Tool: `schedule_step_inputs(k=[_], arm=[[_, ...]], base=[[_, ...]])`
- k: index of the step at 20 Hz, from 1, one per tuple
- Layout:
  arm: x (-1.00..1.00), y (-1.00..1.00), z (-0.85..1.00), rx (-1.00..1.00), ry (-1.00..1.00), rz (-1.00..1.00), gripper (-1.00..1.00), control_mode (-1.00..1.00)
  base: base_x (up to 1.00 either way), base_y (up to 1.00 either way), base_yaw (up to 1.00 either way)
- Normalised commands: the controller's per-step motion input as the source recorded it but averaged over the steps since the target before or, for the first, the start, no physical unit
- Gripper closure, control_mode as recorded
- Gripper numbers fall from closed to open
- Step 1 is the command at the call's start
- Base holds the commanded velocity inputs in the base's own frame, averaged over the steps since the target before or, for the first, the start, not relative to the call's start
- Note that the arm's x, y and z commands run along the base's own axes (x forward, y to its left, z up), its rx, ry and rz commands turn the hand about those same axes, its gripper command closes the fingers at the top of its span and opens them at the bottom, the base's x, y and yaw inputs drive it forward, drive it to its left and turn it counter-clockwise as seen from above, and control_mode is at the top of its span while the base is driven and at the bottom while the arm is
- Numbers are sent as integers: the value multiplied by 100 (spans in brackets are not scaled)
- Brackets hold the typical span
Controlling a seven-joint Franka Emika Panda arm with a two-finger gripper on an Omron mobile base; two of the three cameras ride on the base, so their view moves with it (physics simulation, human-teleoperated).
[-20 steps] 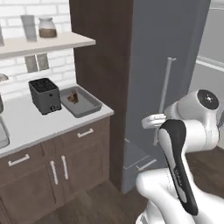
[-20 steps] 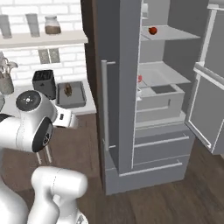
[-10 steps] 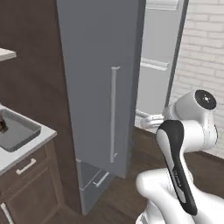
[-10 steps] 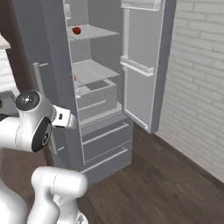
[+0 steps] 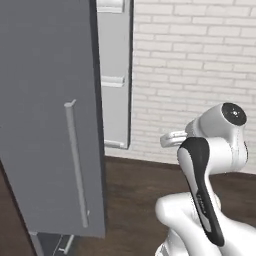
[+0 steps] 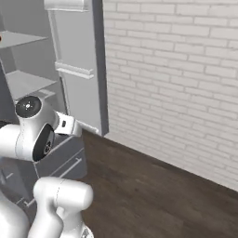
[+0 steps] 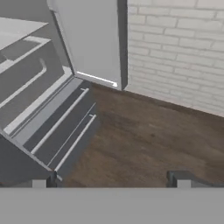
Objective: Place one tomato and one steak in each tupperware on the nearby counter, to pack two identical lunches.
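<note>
Two dark fingertips of the empty gripper (image 7: 111, 180) are standing wide apart, facing the tall grey open fridge (image 5: 50, 115). Judging by this, the robot is fetching food; next comes reaching its pale shelves (image 6: 25, 81).

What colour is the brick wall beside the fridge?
White, with pale grey mortar lines; the brick wall shows best in the right base view.
</note>
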Motion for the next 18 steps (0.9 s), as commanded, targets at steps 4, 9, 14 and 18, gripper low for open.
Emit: schedule_step_inputs(k=[4, 9, 14, 18], arm=[[0, 0, 0, 0, 0, 0, -100, 100], [0, 0, 0, 0, 0, 0, -100, 100], [0, 0, 0, 0, 0, 0, -100, 100], [0, 0, 0, 0, 0, 0, -100, 100]], base=[[52, -45, -32], [97, -39, 20], [80, -8, 61], [15, 0, 69]])
